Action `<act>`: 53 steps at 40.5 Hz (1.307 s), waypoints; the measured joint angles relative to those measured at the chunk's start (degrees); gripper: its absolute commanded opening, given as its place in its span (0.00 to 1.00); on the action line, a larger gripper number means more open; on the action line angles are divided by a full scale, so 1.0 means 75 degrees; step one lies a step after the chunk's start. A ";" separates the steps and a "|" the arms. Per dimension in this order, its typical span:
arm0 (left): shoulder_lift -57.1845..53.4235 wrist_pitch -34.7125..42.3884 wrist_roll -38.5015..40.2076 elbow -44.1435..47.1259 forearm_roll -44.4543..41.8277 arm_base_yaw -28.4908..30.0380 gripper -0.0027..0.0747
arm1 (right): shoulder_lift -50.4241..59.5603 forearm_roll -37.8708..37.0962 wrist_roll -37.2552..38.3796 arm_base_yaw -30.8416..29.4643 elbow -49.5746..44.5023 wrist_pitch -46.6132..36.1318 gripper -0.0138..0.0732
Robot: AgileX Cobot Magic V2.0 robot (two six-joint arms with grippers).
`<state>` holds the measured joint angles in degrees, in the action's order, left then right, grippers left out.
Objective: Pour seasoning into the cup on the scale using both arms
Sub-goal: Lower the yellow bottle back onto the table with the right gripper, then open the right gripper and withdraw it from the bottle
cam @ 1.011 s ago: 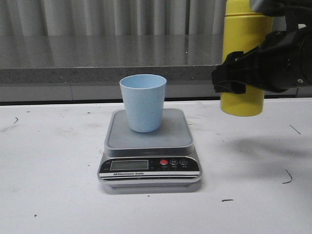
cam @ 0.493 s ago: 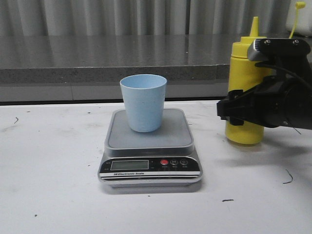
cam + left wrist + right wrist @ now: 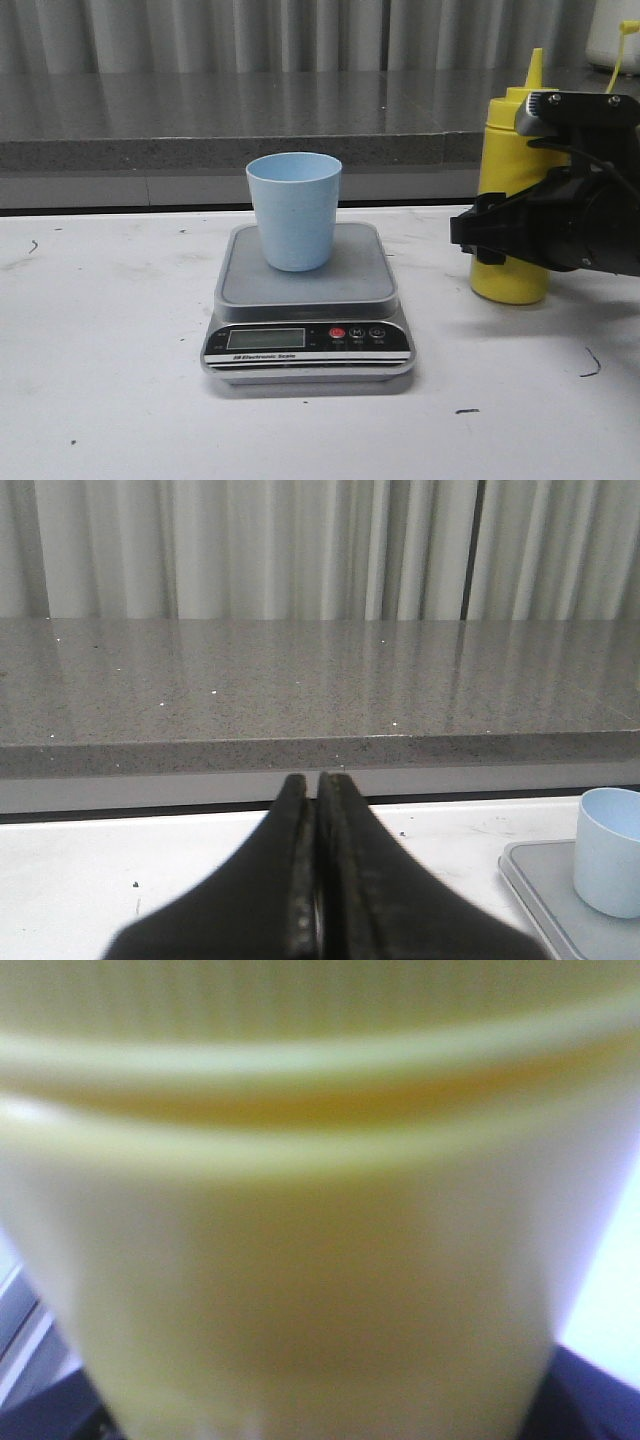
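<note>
Front view shows the right gripper (image 3: 478, 232) closed around the yellow seasoning bottle (image 3: 510, 150), which a second ago hung above the white table (image 3: 100, 380) and now stands upright on it, to the right of the scale (image 3: 308, 300). Right wrist view is filled by the blurred bottle (image 3: 300, 1260) between the fingers. The pale blue cup (image 3: 294, 210) sits unmoved on the scale's platform. Left wrist view shows the left gripper (image 3: 318, 880) with fingers pressed together, holding nothing, the cup (image 3: 610, 850) off to one side.
</note>
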<state>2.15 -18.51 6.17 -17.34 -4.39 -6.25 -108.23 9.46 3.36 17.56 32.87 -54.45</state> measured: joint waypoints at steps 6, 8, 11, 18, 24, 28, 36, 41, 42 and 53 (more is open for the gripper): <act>0.0000 0.0000 0.0000 0.0000 0.0000 0.0000 0.01 | -0.0064 0.0000 0.0000 0.0000 -0.0116 -0.0309 0.55; 0.0000 0.0000 0.0000 0.0000 0.0000 0.0000 0.01 | -0.0088 0.0000 0.0000 0.0000 -0.0190 -0.0440 0.62; 0.0000 0.0000 0.0000 0.0000 0.0000 0.0000 0.01 | -0.0112 0.0000 0.0000 0.0000 -0.0376 -0.0785 0.73; 0.0000 0.0000 0.0000 0.0013 0.0000 0.0000 0.01 | -0.0125 0.0000 0.0000 0.0000 -0.0719 -0.1285 0.83; 0.0000 0.0000 0.0000 0.0013 0.0000 0.0000 0.01 | -0.0125 0.0000 0.0000 0.0000 -0.0867 -0.1403 0.83; 0.0000 0.0000 0.0000 0.0013 0.0000 0.0000 0.01 | -0.0125 0.0000 0.0000 0.0000 -0.0950 -0.1403 0.83; 0.0000 0.0000 0.0000 0.0013 0.0000 0.0000 0.01 | -0.0054 0.0000 0.0000 0.0000 -0.1166 -0.1415 0.83; 0.0000 0.0000 0.0000 0.0013 0.0000 0.0000 0.01 | 0.0183 -0.0029 0.0000 0.0000 -0.1463 -0.1415 0.83; 0.0000 0.0000 0.0000 0.0013 0.0000 0.0000 0.01 | 0.0239 -0.0029 0.0000 0.0000 -0.1521 -0.1415 0.83; 0.0000 0.0000 0.0000 0.0013 0.0000 0.0000 0.01 | 0.1480 -0.0194 0.0000 0.0000 -0.2506 -0.1415 0.82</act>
<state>2.15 -18.51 6.17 -17.24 -4.39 -6.25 -97.13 8.01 3.36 17.56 14.07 -65.06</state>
